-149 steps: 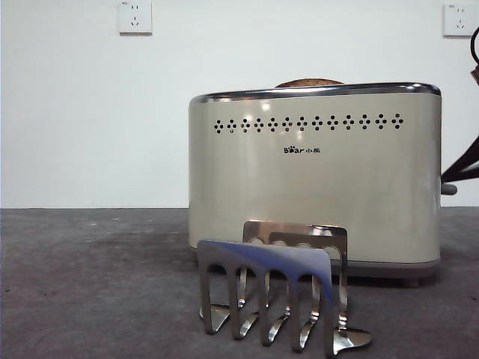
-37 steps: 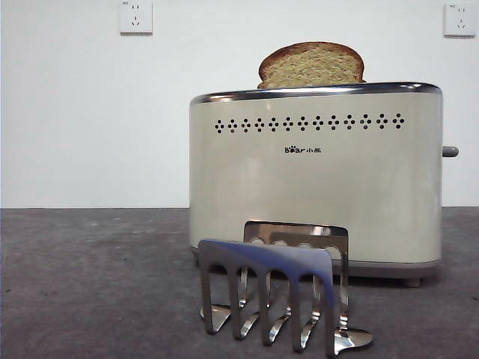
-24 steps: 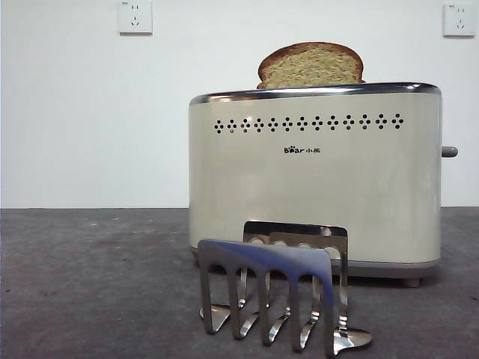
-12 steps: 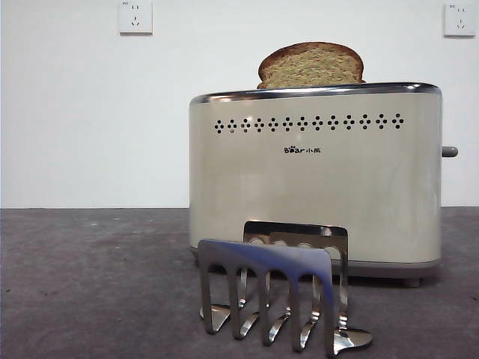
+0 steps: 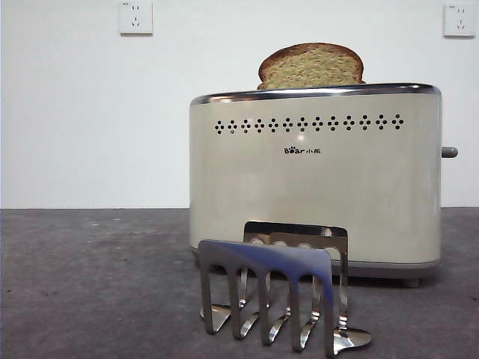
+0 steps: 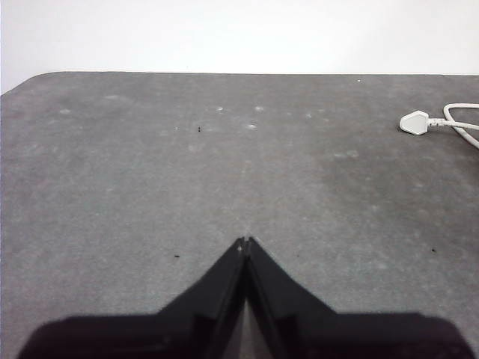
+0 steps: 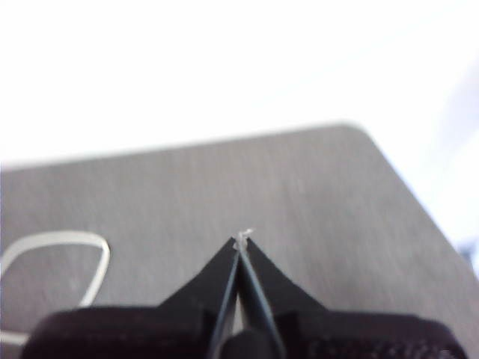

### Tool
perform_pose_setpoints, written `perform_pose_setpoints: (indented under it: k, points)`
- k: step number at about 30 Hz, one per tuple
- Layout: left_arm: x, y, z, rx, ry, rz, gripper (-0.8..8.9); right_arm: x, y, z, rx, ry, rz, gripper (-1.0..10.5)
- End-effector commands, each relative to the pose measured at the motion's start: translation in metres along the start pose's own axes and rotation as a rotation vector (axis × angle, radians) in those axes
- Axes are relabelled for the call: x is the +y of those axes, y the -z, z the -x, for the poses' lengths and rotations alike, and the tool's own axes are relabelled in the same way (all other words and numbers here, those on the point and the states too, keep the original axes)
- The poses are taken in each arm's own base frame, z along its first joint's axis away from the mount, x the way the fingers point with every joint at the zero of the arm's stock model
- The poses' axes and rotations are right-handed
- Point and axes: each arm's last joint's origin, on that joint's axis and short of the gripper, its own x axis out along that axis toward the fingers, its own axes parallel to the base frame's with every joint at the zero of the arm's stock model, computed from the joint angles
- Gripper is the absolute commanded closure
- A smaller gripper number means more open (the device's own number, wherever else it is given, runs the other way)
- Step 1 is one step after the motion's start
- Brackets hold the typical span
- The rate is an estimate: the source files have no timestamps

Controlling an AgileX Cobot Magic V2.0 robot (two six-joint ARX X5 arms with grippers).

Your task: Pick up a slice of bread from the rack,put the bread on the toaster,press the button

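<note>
On the left of the table [image 5: 90,284] there is only bare grey surface. In the left wrist view the left gripper [image 6: 245,241] hangs over this bare surface with its jaws pressed together on nothing, and a white plug [image 6: 416,122] lies well apart from it.

In the middle, low and near the camera, stands the steel rack [image 5: 273,288], with no bread in its slots. Just behind it is the cream toaster [image 5: 314,179]. The slice of bread [image 5: 311,66] stands upright in the top of the toaster — its domed upper part shows above the chrome rim. Such a slice is light, soft and crumbly, so I judge it is best taken gently across its two flat faces near the crust, not squeezed hard.

On the right, the small grey button [image 5: 449,152] projects from the narrow end of the toaster; it looks raised, though the view is too small to be sure. The right gripper [image 7: 242,241] is away from it, jaws closed and empty, over the table beside a white cable [image 7: 52,247].
</note>
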Motion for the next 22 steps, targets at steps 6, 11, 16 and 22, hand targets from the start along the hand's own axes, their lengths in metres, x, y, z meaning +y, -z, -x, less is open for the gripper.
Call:
perform_pose_setpoints:
  k: [6, 11, 16, 22]
  points:
    - [0.000, 0.003, -0.001, 0.003, 0.002, 0.007, 8.17, 0.014, 0.128, 0.053, -0.088, -0.091, 0.157, 9.5]
    - [0.000, 0.003, -0.001, 0.002, 0.002, 0.007, 8.17, 0.009, 0.190, 0.074, -0.315, -0.089, 0.222, 9.5]
    - [0.000, 0.003, -0.001, 0.003, 0.002, 0.007, 8.17, 0.006, 0.241, 0.076, -0.413, -0.109, 0.094, 9.5]
    - [0.000, 0.003, -0.001, 0.008, 0.002, 0.007, 8.17, 0.004, 0.262, 0.073, -0.316, -0.119, 0.041, 9.5]
